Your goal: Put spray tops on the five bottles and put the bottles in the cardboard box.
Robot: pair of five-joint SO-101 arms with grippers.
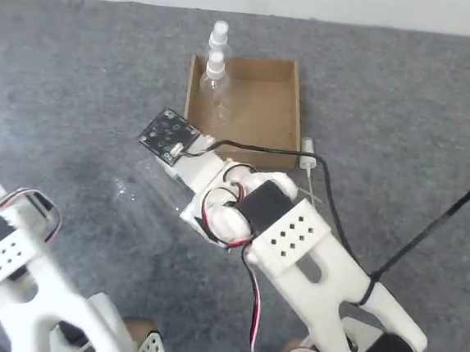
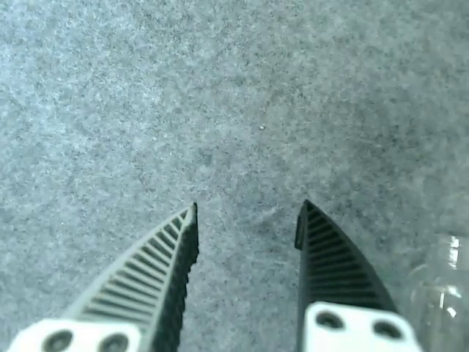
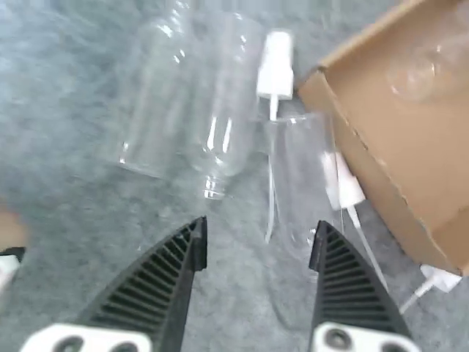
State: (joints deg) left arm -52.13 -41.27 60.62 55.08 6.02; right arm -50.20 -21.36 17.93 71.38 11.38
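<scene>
Right gripper (image 3: 261, 222): jaws parted, nothing between them; held above a cluster of clear bottles (image 3: 220, 139) lying uncapped on their sides, near a corner of the cardboard box (image 3: 366, 125).
Left gripper (image 2: 249, 204): jaws likewise apart and empty, over bare carpet (image 2: 220, 88); one bottle wall is glimpsed to its side.
A loose spray top (image 3: 277, 70) is noted among the lying bottles; a second spray top (image 1: 306, 159) lies just beside the box's near corner.
One capped bottle (image 1: 215, 88) is seen in the box's far corner; another capped one (image 1: 220, 33) stands at the far wall, inside or behind cannot be told.

Handling (judged): bottles empty, thin-walled, light; smooth and round, so liable to roll or slip; a gentle mid-body grasp is advised, as walls may dent. Spray tops are best taken by the white head; dip tube thin, easily bent.

Surface: grey short-pile carpet, some friction expected; a pale strip (image 1: 316, 2) runs along the far edge.
</scene>
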